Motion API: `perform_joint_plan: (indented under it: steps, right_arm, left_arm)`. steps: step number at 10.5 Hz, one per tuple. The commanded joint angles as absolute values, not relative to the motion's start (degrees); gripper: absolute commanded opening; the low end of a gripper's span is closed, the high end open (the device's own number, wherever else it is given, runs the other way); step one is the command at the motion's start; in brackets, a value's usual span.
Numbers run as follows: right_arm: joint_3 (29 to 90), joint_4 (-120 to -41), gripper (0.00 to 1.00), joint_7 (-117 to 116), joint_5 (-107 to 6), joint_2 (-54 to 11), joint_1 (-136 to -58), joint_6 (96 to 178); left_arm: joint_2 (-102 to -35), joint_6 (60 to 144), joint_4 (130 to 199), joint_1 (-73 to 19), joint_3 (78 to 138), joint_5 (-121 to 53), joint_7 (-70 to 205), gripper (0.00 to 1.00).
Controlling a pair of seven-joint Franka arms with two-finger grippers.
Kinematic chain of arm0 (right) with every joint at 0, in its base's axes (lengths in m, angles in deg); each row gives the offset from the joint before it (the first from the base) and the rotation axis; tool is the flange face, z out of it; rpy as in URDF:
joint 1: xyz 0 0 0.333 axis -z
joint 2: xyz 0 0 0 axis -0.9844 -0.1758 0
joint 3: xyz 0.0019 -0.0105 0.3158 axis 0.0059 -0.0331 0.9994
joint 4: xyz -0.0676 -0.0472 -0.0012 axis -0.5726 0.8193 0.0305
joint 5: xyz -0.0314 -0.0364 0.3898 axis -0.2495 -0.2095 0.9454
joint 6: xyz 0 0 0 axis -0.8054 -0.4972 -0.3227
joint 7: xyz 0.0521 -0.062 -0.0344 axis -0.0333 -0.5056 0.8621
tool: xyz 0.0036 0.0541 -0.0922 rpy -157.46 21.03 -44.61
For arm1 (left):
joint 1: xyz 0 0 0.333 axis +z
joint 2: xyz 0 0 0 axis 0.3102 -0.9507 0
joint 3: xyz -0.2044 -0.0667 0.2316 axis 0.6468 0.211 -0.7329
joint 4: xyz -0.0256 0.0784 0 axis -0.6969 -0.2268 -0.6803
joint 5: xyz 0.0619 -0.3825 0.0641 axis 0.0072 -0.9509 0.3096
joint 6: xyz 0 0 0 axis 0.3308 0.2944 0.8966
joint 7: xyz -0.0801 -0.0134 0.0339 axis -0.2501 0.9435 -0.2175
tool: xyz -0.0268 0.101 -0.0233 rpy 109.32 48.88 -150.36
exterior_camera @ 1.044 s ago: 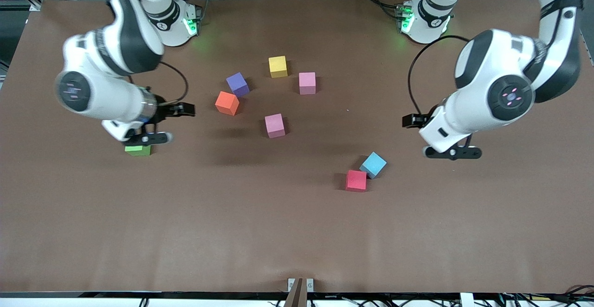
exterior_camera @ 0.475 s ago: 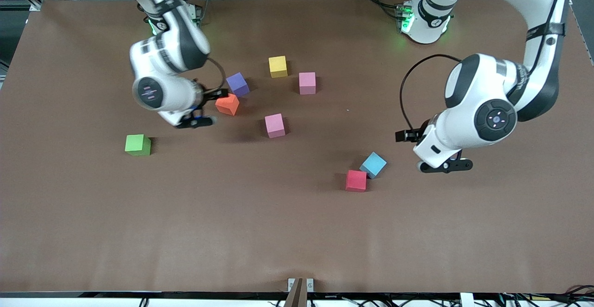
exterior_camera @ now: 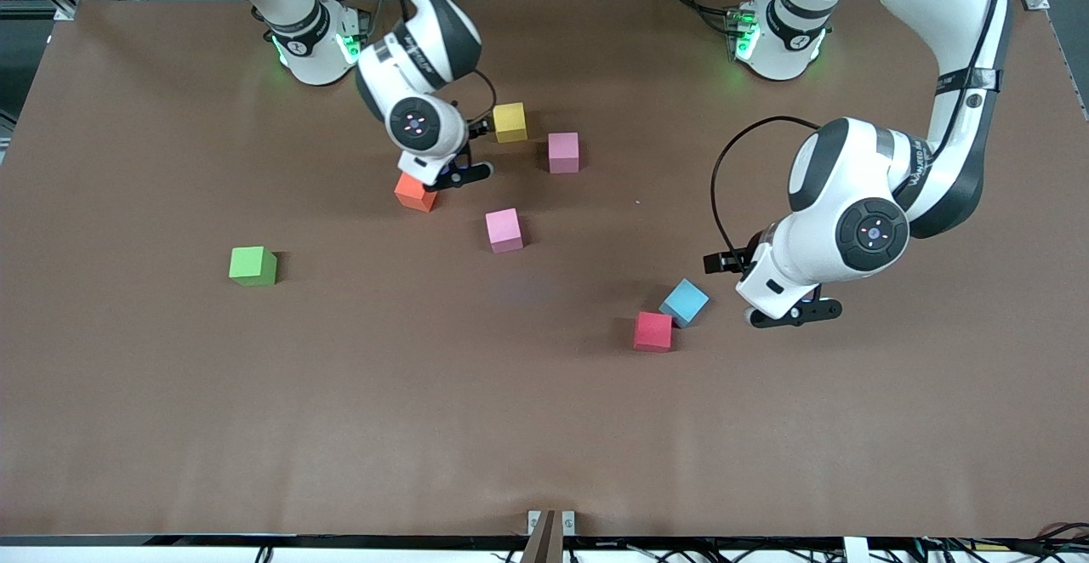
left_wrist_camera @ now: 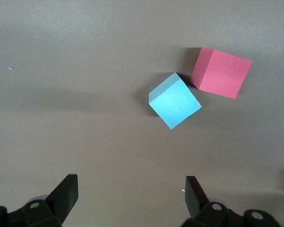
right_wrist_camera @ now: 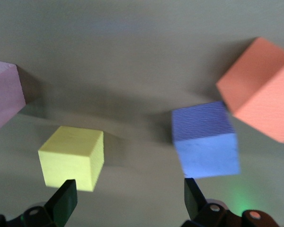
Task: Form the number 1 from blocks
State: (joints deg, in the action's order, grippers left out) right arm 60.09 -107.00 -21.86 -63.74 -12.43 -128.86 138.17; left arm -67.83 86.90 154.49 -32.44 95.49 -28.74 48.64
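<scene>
Right gripper: jaws spread, empty, over purple cube; yellow block just beside.
Left gripper: jaws spread, empty, near blue block, which touched red block.

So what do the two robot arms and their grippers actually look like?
Both arms are glossy white with black joint bands and round end caps bearing small lit dots. A black cable loops along each wrist. The left gripper and right gripper are black, with dark tapered fingers. Green lights glow at both bases.
</scene>
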Motion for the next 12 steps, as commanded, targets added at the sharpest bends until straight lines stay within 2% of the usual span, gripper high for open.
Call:
perform_joint_plan:
  steps: [1, 12]
  right_arm:
    - [59.6, -107.7, 1.00, -24.4, -58.1, -14.5, -133.0, 142.9]
    - [64.1, -108.1, 1.00, -27.8, -55.4, -18.2, -136.1, 148.1]
  left_arm:
    - [-68.4, 87.5, 153.8, -32.6, 95.3, -29.3, 47.8, 1.00]
    - [-69.2, 87.8, 153.8, -33.0, 95.2, -29.2, 47.7, 1.00]
